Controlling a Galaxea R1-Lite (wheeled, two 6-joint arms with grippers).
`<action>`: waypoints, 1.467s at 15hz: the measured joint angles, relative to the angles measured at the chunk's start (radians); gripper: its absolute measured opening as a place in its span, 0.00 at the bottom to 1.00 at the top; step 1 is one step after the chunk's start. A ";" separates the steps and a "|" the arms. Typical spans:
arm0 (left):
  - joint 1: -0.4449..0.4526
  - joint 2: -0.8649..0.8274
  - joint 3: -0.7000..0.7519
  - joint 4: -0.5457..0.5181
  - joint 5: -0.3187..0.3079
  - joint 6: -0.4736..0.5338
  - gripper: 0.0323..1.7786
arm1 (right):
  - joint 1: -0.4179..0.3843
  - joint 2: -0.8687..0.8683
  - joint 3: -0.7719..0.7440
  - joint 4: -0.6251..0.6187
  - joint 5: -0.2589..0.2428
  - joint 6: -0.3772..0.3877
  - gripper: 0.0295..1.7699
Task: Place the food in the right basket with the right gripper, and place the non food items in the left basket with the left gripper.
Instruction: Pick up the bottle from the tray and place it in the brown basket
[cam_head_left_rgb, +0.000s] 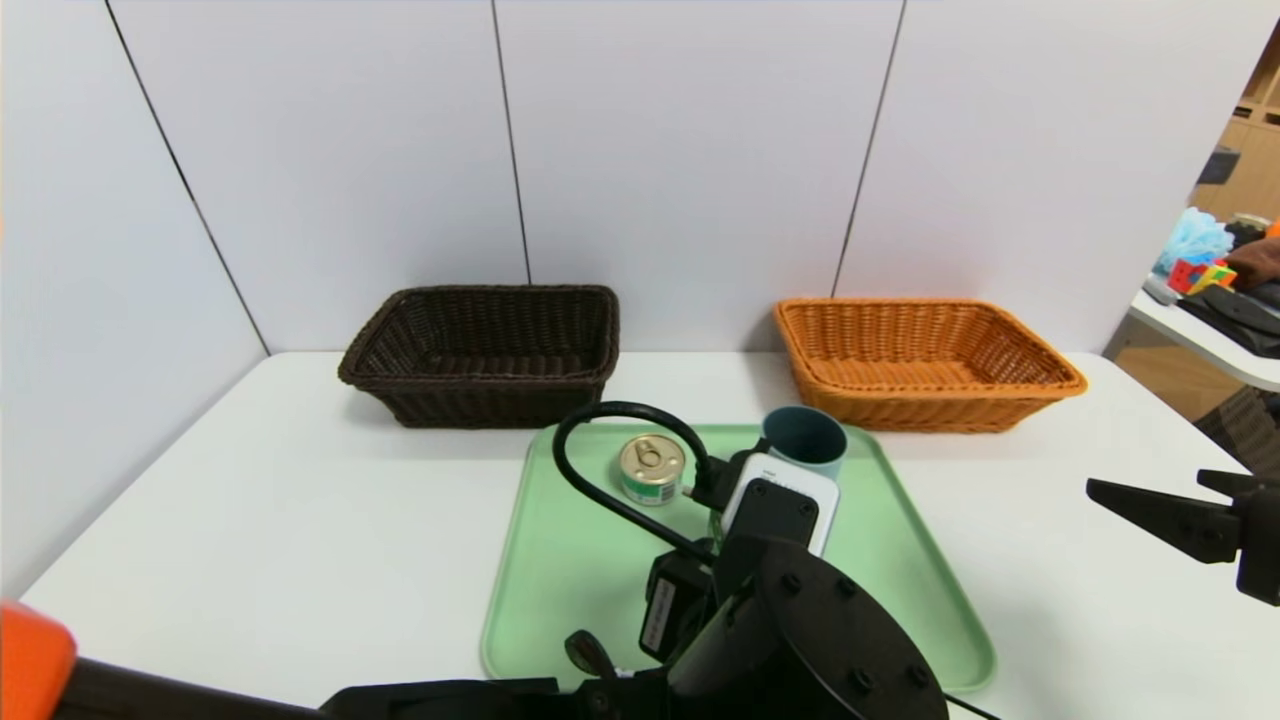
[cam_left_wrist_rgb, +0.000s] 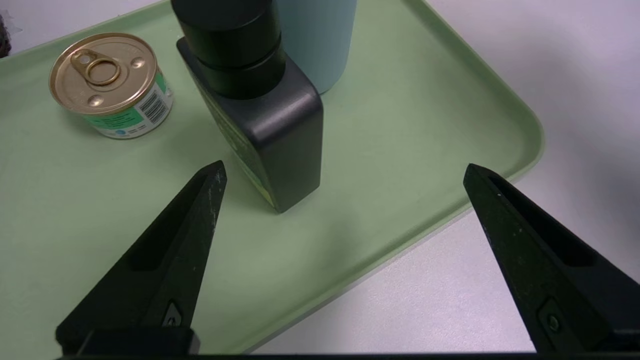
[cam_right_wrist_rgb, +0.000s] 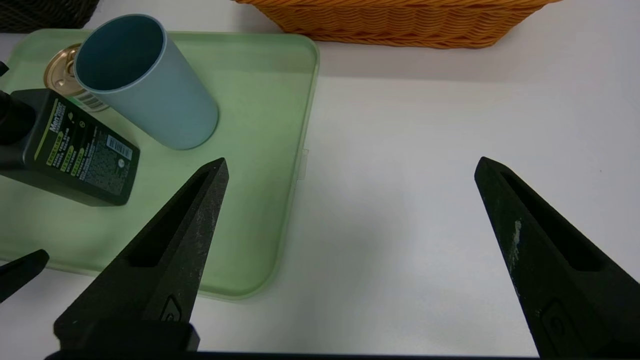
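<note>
On green tray (cam_head_left_rgb: 560, 600): 1 pull-tab tin (cam_left_wrist_rgb: 107, 82), 1 blue-grey cup (cam_right_wrist_rgb: 150, 85), 1 black pump bottle (cam_right_wrist_rgb: 75, 150). Inside 2 wicker baskets, dark brown (cam_head_left_rgb: 480, 400) and orange (cam_head_left_rgb: 920, 405): nothing. Above tray, left gripper (cam_left_wrist_rgb: 345, 170), jaws apart; right of tray, right gripper (cam_right_wrist_rgb: 352, 160), jaws apart.

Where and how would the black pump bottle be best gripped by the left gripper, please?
I would grip the black pump bottle by its body below the pump, the open left gripper coming in from the front at a low slant, one finger beside each broad label face: it stands upright and is narrowest between them. The cup close by leaves little room.
</note>
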 joint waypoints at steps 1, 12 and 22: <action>-0.002 0.013 0.000 -0.019 0.002 0.003 0.95 | 0.000 -0.001 0.001 0.000 0.000 -0.001 0.96; -0.003 0.092 0.013 -0.150 0.092 0.104 0.95 | 0.001 -0.007 0.003 0.001 0.002 -0.002 0.96; 0.046 0.164 0.016 -0.413 0.143 0.240 0.95 | 0.001 -0.008 0.010 0.000 0.002 -0.003 0.96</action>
